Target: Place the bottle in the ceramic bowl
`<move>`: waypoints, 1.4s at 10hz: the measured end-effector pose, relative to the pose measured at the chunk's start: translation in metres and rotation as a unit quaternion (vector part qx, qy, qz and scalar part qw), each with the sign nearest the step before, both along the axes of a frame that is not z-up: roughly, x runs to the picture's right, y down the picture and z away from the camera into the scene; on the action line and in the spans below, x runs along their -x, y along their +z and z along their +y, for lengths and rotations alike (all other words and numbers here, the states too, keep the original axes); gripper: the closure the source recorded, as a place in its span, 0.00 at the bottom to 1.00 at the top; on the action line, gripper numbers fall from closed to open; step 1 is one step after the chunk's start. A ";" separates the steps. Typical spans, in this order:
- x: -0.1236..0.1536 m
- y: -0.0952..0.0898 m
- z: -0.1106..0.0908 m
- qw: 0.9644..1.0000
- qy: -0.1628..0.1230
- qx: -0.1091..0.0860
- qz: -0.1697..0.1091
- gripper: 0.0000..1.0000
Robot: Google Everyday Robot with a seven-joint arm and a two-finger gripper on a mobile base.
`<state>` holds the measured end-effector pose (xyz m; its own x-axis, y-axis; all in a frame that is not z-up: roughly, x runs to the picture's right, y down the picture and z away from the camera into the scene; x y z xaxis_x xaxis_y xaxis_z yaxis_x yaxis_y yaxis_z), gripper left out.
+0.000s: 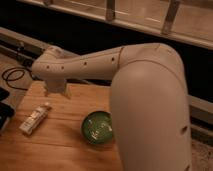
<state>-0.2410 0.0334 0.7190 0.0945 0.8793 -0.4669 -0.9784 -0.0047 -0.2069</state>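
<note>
Nearest on the wooden table [55, 152], the ceramic bowl [98, 127] sits upright and empty, right of centre. Well apart to its left lies the bottle [35, 118], flat on the wood, its long axis slanting from near-left to far-right with the capped end pointing away and to the right. Farther back, the gripper [56, 90] hangs above the table just beyond that capped end, holding nothing; I cannot tell how wide it is set. So the bottle lies toward the near-left of the gripper, and a grasp would likely need to cross the slanted body rather than run along it.
</note>
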 end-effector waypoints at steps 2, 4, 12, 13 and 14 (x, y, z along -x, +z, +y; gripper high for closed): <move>0.007 0.004 0.003 1.000 0.024 0.007 0.007 0.35; 0.007 0.005 0.003 0.999 0.029 0.008 0.010 0.35; 0.078 0.043 0.019 0.998 -0.011 0.053 -0.043 0.35; 0.096 0.052 0.023 0.997 -0.017 0.063 -0.049 0.35; 0.117 0.064 0.032 0.995 -0.027 0.076 -0.056 0.35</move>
